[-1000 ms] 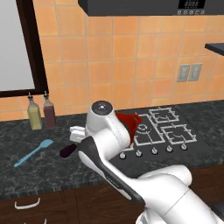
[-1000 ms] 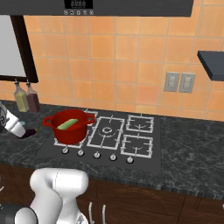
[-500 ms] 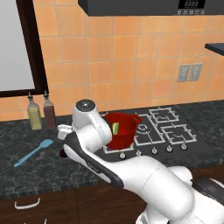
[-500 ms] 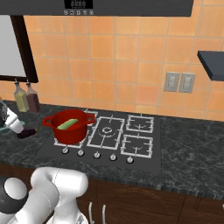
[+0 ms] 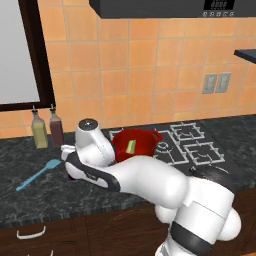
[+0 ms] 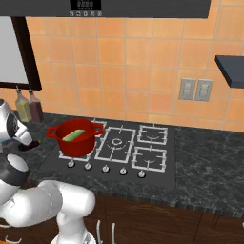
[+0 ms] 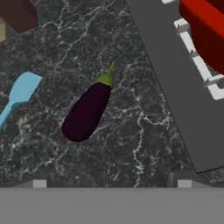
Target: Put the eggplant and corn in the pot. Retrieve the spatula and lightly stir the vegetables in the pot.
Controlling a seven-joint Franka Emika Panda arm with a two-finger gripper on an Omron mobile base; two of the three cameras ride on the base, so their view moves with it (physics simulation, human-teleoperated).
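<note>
The dark purple eggplant (image 7: pixel 87 114) lies on the black counter with its green stem pointing up in the hand view. My gripper (image 7: pixel 111 184) hangs above it, open and holding nothing, with the eggplant between and ahead of the fingertips. The red pot (image 5: pixel 133 144) (image 6: pixel 76 139) stands on the stove's left burner, and the corn (image 5: pixel 131 146) (image 6: pixel 73 136) lies inside it. The light blue spatula (image 5: pixel 37 174) rests on the counter left of the eggplant; its blade (image 7: pixel 24 87) is beside the eggplant, apart from it. My arm bends over the counter between pot and spatula.
Two bottles (image 5: pixel 40 132) (image 5: pixel 56 129) stand against the tiled wall at the back left, and their bases (image 7: pixel 19 15) appear near the eggplant. The stove (image 6: pixel 133 147) has raised grates to the right of the pot. A dark window frame (image 5: pixel 37 55) rises on the left.
My arm has stayed over the counter beside the stove. The gripper stays open. The corn lies still in the pot.
</note>
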